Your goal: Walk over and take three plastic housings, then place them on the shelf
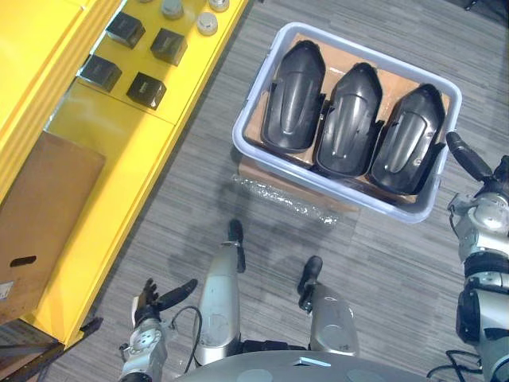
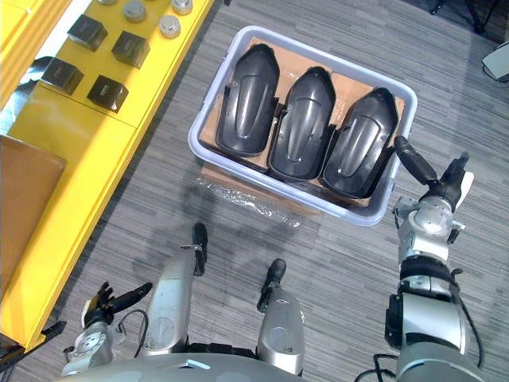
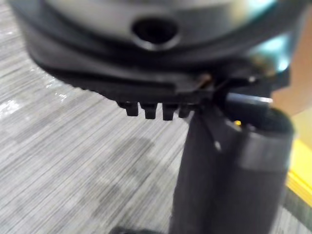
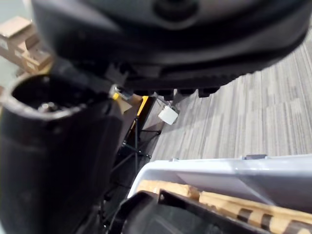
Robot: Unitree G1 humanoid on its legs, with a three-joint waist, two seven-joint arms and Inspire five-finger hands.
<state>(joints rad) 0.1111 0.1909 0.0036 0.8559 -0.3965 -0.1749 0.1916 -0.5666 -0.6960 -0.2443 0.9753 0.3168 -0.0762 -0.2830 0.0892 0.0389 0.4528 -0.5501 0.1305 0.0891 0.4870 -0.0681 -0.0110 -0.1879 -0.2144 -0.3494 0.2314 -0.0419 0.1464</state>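
Housings (image 1: 347, 119): glossy black, all three alike. Tub (image 1: 245, 119) is pale lavender-grey, its cardboard liner (image 1: 394, 79) tan-brown. Plastic sheet (image 1: 294, 203) is clear with white glints. Carpet (image 1: 382, 286) is grey with fine darker streaks running one way. Shelf (image 1: 127, 143) is bright yellow, plain. Small boxes (image 1: 145, 89) are matte black, round caps (image 1: 207, 22) pale grey. Cardboard box (image 1: 44, 215) — flat brown.

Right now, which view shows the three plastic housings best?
Right eye view: all three plastic housings lie whole and centred, side by side in the pale bin. Left eye view matches; right wrist view catches one dark edge.
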